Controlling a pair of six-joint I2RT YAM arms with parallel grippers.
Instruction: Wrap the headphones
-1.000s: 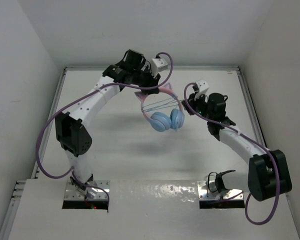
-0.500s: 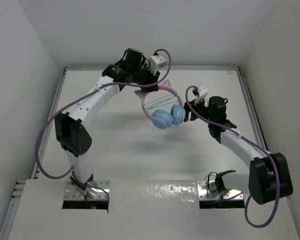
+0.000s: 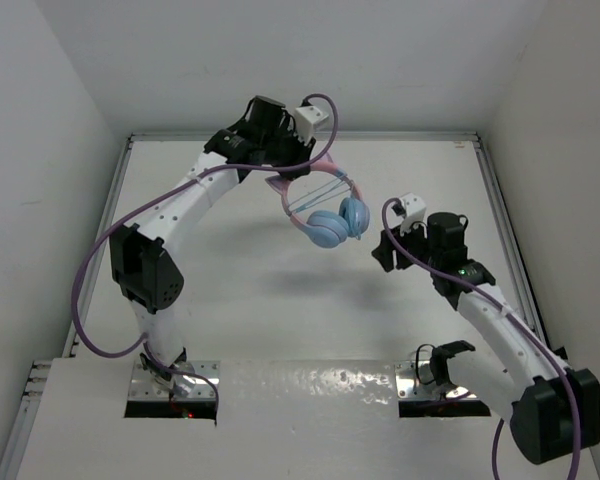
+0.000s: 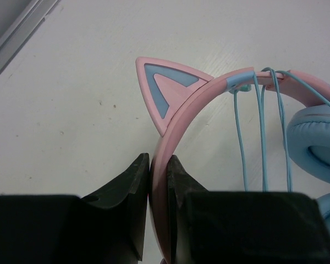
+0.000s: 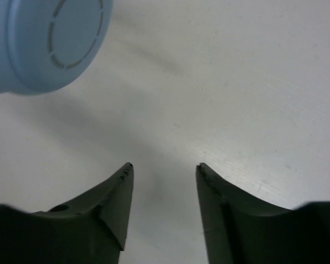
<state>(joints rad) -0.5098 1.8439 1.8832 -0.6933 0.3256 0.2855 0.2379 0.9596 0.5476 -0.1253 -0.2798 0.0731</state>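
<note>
Left jaws are pinching the headphones (image 3: 325,208) on the pink headband (image 4: 209,91), just below the cat ear (image 4: 168,91). The jaws are standing narrow, with both inner faces touching the band.

The headphones are hanging in the air over the far middle of the desk (image 3: 240,290), not touching it. The cups are dangling low, on the side toward the right arm.

Several strands of the teal cable (image 4: 262,137) are running from the band down past the cup pads. I'm reading that as wraps already on. I can't tell where the loose end is sitting.

Right jaws are standing fairly wide with nothing between them, pointing at bare desk. In the right wrist view one blue ear cup (image 5: 49,38) is sitting up and to the left of the tips, apart from them. In the overhead view they are near the cups but not touching.

Handling, my judgement:
- The set is looking light.
- The band is looking thin and springy, likely flexing under load, so I'm avoiding a hard squeeze.
- The plastic is smooth, so I'm expecting it to pivot or swing in a single pinch.
- The cup shells are round and slick, so they're poor places to grip.
- The cable is thin and limp and will likely be sliding off the band unless kept taut.
- Best holds: the flat of the band for the body, and a single strand near its free end for the cable.
</note>
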